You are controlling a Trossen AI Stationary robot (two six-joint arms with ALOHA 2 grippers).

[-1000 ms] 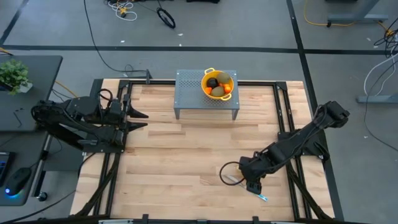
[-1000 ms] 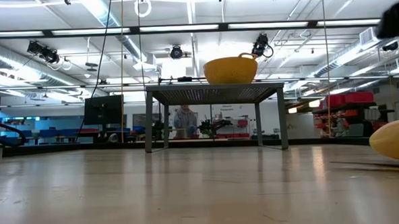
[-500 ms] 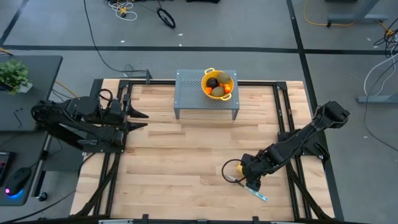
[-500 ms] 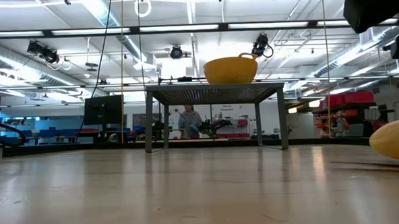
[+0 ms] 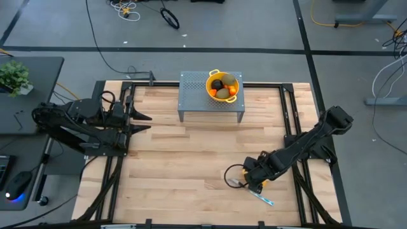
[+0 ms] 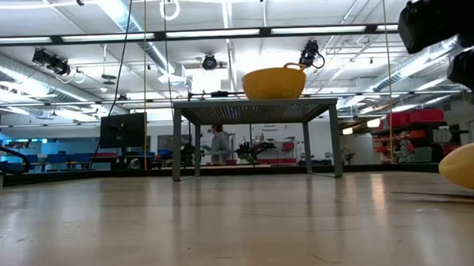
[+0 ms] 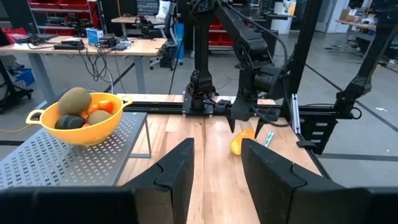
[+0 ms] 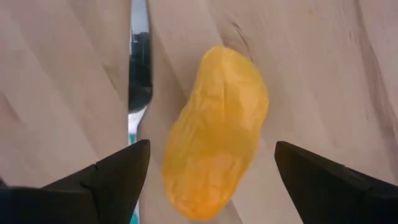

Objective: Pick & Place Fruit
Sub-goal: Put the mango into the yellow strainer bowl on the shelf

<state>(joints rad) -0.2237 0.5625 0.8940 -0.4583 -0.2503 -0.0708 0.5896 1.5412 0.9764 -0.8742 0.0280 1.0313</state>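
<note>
The yellow-orange oblong fruit (image 8: 214,130) lies flat on the wooden table near its right front part (image 5: 244,184); the low view shows it at the right edge (image 6: 469,167). My right gripper (image 8: 210,155) hovers above it, open, pointing down, one finger on each side and apart from it (image 5: 249,179). The yellow colander (image 5: 222,86) stands on a grey perforated stand (image 5: 194,95) and holds two olive-green ovals, a dark ball and orange pieces (image 7: 78,112). My left gripper (image 5: 143,122) waits open at the table's left side.
A slim silver-and-blue knife (image 5: 262,198) lies on the table right beside the yellow fruit (image 8: 138,74). The stand sits at the far middle of the table. Bare wood spreads across the table's middle (image 5: 184,159). A person shows far behind the stand (image 6: 219,142).
My right gripper has come down toward the yellow fruit and edged slightly toward the table's far side; the low view shows the arm dropping lower at the upper right. The fruit has stayed where it was.
</note>
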